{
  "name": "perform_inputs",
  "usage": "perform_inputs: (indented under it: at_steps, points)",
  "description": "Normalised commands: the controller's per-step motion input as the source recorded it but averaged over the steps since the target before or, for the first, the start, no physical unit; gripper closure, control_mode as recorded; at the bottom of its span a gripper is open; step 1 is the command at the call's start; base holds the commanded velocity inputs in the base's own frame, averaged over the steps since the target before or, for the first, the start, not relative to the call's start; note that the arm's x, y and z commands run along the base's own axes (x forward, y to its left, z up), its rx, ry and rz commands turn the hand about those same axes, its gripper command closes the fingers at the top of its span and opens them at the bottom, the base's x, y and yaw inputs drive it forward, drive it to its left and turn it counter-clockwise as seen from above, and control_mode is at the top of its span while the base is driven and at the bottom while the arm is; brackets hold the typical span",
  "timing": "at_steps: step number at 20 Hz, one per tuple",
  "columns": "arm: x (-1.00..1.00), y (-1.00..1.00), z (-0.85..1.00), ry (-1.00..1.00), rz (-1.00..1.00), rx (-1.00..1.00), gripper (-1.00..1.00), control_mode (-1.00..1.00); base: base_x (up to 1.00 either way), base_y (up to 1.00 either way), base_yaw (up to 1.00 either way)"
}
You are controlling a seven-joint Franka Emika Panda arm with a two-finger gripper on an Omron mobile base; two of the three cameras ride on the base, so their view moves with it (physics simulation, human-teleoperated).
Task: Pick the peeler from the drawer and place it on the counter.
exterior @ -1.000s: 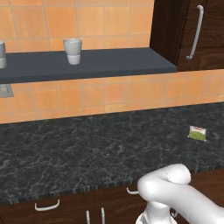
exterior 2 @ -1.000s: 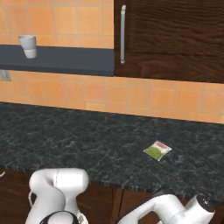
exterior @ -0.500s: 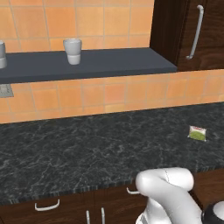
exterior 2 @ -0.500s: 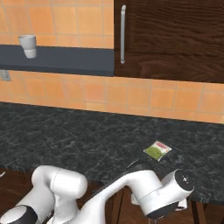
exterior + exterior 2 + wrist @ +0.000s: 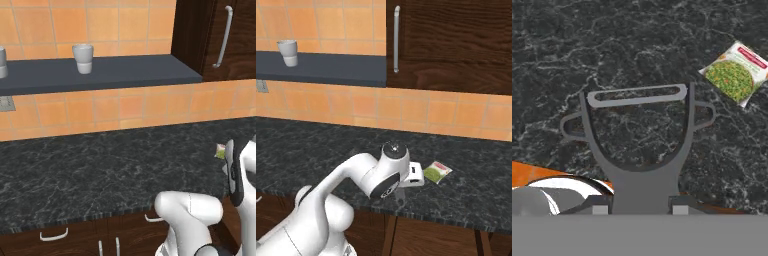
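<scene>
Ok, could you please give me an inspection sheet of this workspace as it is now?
Surface: black marble counter with white veining.
Job's things: peeler held over the counter; whether it touches the counter cannot be told.
Clutter: green-and-white packet lying flat on the counter, apart from the peeler.
Grippers: hand shut on the peeler's handle.
Cables: nothing seen.
Surroundings: blue-grey shelf carrying a cup, orange tiled wall, dark cabinet.

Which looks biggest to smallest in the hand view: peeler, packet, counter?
1. counter, spanning the background.
2. peeler, though it sits nearest the camera, which inflates it.
3. packet, partly cut off at the edge.
</scene>
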Motion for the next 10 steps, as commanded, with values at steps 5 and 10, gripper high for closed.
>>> perform_inputs:
  at_steps: [5,10]
  points:
    - [0.70,0.96,-0.08,0.27,0.00,-0.43,1.00,-1.00,0.00,0.00,0.00]
    - [0.70,0.41,-0.56,0.18,0.01,-0.11,1.00,-1.00,0.00,0.00,0.00]
